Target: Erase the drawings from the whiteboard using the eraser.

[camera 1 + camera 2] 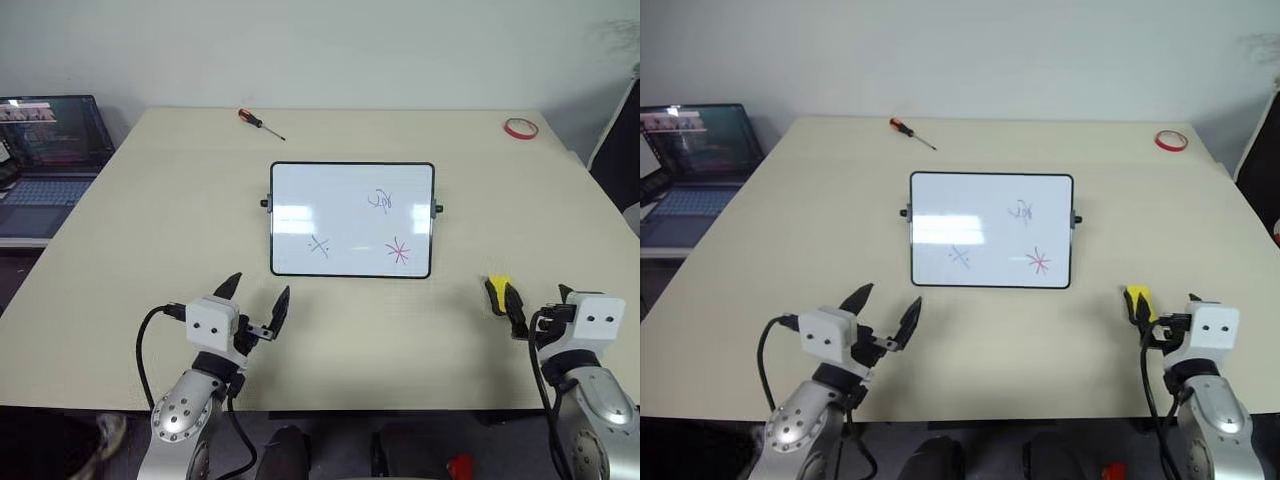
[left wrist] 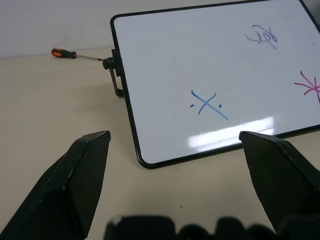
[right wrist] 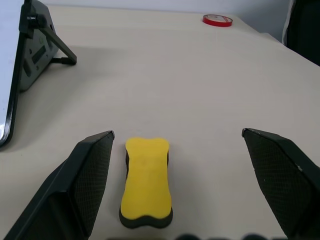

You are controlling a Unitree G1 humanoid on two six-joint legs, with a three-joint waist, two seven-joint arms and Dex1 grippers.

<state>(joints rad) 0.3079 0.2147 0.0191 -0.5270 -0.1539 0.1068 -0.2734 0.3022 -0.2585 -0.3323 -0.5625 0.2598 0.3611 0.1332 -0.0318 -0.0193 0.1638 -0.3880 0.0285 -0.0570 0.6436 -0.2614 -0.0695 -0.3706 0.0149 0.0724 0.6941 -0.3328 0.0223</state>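
Right end effector (image 3: 175,190) gapes wide around the eraser (image 3: 147,181), not touching; likely light and slightly soft, best pinched across its narrow waist.

Laptop (image 1: 50,160) cut by frame edge

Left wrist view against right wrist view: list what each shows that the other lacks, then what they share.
The left wrist view alone has the drawings on the whiteboard face, the screwdriver and the open left gripper. The right wrist view alone has the eraser lying between the open right gripper fingers, and the red tape ring. Both share the whiteboard's stand and the table.
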